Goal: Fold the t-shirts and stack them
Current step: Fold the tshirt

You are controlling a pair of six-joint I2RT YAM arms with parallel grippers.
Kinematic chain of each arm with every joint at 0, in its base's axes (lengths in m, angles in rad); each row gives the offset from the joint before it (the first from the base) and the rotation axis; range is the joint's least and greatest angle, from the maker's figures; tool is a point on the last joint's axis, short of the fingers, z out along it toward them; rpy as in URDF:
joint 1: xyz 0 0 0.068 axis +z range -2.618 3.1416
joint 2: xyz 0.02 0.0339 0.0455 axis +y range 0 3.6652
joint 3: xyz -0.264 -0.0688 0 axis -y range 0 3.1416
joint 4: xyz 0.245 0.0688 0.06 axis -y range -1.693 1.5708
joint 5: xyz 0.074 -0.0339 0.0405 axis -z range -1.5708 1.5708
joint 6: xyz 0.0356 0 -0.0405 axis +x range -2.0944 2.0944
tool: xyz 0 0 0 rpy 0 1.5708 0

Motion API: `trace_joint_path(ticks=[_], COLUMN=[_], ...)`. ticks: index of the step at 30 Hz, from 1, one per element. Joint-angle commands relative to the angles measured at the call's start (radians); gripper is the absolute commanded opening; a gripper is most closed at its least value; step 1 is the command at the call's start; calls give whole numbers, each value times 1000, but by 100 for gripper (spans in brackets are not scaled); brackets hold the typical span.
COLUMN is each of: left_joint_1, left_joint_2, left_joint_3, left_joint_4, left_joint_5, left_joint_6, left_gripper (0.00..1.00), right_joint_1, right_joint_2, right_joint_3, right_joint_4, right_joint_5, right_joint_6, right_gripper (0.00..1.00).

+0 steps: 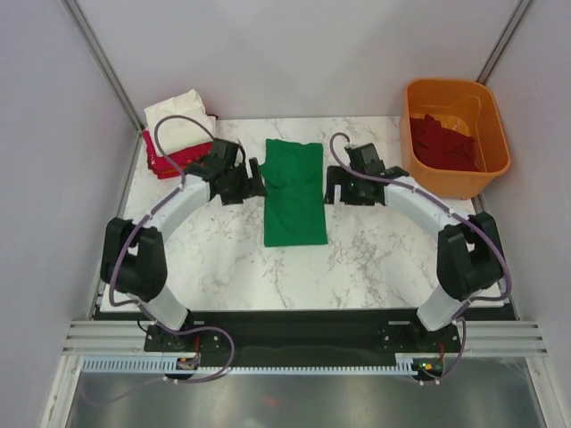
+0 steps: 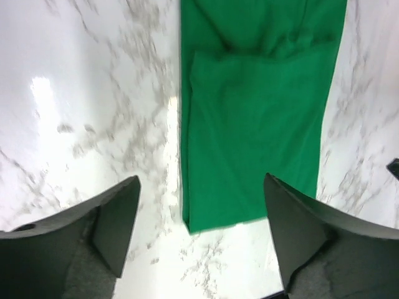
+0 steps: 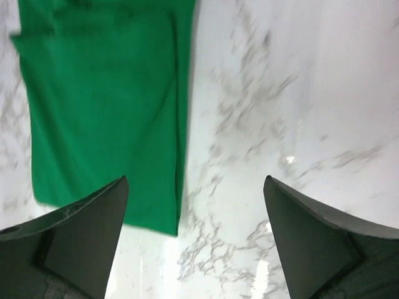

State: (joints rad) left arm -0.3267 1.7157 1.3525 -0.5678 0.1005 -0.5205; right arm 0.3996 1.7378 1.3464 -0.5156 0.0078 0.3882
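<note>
Currently mid-task | green t-shirt [image 1: 293, 192] folded to long strip, table [image 1: 384, 250] centre, cross-fold pending | cream-white and red shirts [image 1: 178, 134] stacked far-left | maroon shirts [image 1: 442, 143] in orange tub [image 1: 459, 183] | left gripper [image 2: 201, 179], right gripper [image 3: 194, 180] both spread, empty

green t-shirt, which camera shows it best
Top external view: the whole green t-shirt shows, folded into a long strip. Both wrist views catch only one end, cut off by the frame's top edge.

One green t-shirt [image 1: 294, 192], one tub [image 1: 457, 181], two grippers [image 1: 253, 182] [image 1: 332, 188]
</note>
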Motion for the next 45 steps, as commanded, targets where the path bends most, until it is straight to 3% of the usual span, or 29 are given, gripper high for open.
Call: trace_joint_path(ticks=[1,6,15,20,23,26,27,28,33,38,45], left_joint_1=[-55,-117,-146,-149,-149,-150,-152,-152,-153,-173,-276], left_joint_2=[-120,-199,-131,-99,-74,-45,-38,-36,-37,-170,-485], left_joint_3=[-226,-476,-581,-590,-584,-575,-576,-576,-581,-656,-763], left_joint_4=[107,249,390,413,433,450,453,459,470,464,317], left_joint_5=[76,153,205,180,185,203,206,206,212,245,274], left_joint_6=[-33,-84,-130,-145,-150,-151,-151,-147,-130,-139,-220], left_gripper=[84,77,74,74,66,37,3,2,2,2,2], right_joint_1=[15,16,15,16,16,16,16,15,16,25,80], right_joint_2=[-107,-153,-57,-43,-23,2,9,12,13,-82,-427], right_joint_3=[-248,-446,-556,-564,-564,-566,-566,-566,-572,-636,-762], right_joint_4=[193,316,483,500,509,509,535,537,542,523,347], right_joint_5=[-248,-431,-502,-497,-506,-517,-517,-519,-528,-522,-474], right_joint_6=[89,158,235,233,230,227,225,225,219,224,242], right_gripper=[97,90,76,60,42,18,11,2,0,0,0])
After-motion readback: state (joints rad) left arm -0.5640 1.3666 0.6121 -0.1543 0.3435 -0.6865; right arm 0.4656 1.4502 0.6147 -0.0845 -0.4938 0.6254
